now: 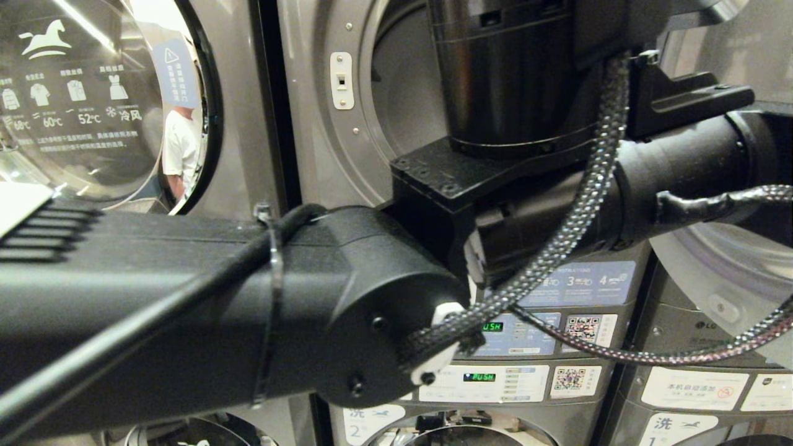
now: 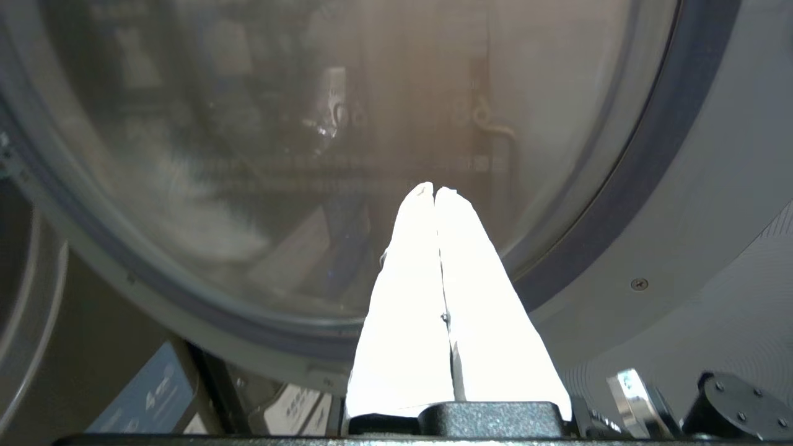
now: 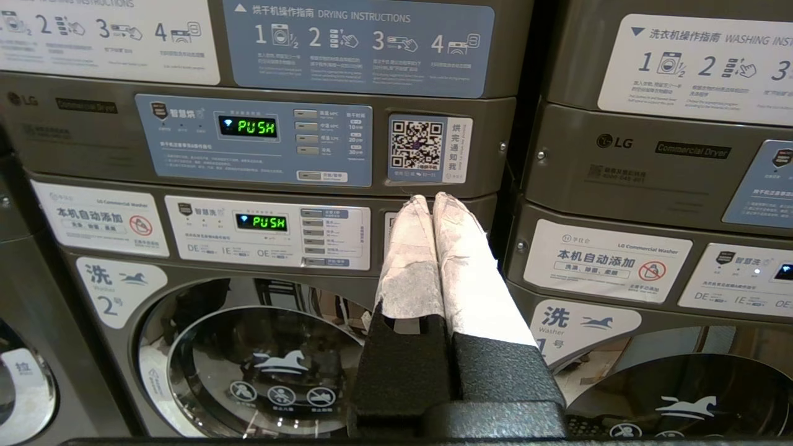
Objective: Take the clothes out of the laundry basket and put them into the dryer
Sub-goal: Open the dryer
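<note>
The dryer's round opening (image 1: 396, 93) shows at the top middle of the head view, with a white latch plate (image 1: 342, 80) on its left rim. My left arm (image 1: 248, 310) crosses in front of it and bends off to the right. My left gripper (image 2: 433, 189) is shut and empty, its white fingers (image 2: 409, 297) close in front of a round glass door (image 2: 279, 155). My right gripper (image 3: 432, 199) is shut and empty, pointing at the dryer's control panel (image 3: 254, 139). No clothes or laundry basket are in view.
A washer (image 3: 248, 359) sits under the dryer, with more stacked machines (image 3: 657, 186) on either side. Another glass door (image 1: 93, 99) at the head view's upper left reflects a person in a white shirt. A braided cable (image 1: 582, 204) hangs across the arm.
</note>
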